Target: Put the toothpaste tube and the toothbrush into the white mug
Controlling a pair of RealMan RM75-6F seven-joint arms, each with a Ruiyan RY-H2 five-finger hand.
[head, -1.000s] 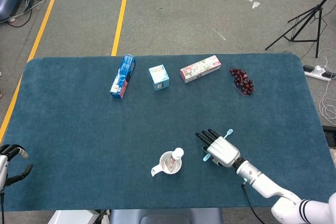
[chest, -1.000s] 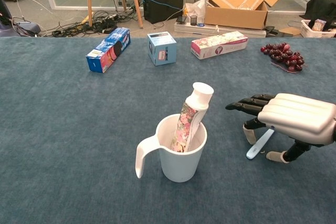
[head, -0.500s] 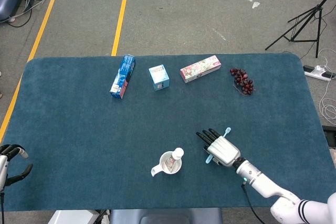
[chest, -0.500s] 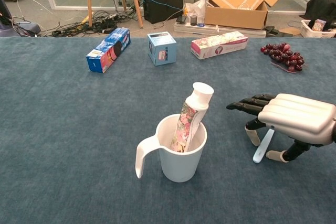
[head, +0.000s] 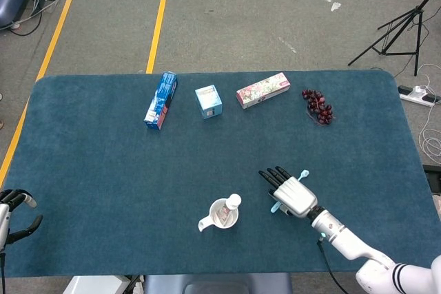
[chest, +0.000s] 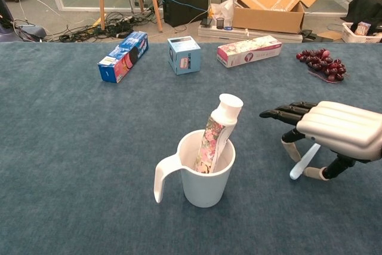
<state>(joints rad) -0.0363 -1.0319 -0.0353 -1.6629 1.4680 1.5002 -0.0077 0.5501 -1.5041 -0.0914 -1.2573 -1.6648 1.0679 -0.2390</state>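
The white mug (chest: pixel 206 186) stands near the table's front edge, its handle pointing front-left. The floral toothpaste tube (chest: pixel 218 129) leans inside it, white cap up. To the mug's right, my right hand (chest: pixel 340 129) hovers palm down and pinches the light blue toothbrush (chest: pixel 304 160) between thumb and a finger; the brush slants under the palm, just off the cloth. From the head view, the mug (head: pixel 224 215), tube (head: pixel 233 203), right hand (head: pixel 293 194) and toothbrush tip (head: pixel 303 172) show together. My left hand (head: pixel 14 215) hovers over the table's front-left corner, holding nothing.
Along the far side of the blue table (head: pixel 103 170) lie a long blue box (head: pixel 160 100), a small blue box (head: pixel 208 101), a floral carton (head: pixel 262 89) and a bunch of dark grapes (head: pixel 318 106). A tripod stands on the floor beyond the right corner.
My right hand has risen slightly and shifted right, and the toothbrush has swung and lifted with it. The mug, tube and left hand have not moved.
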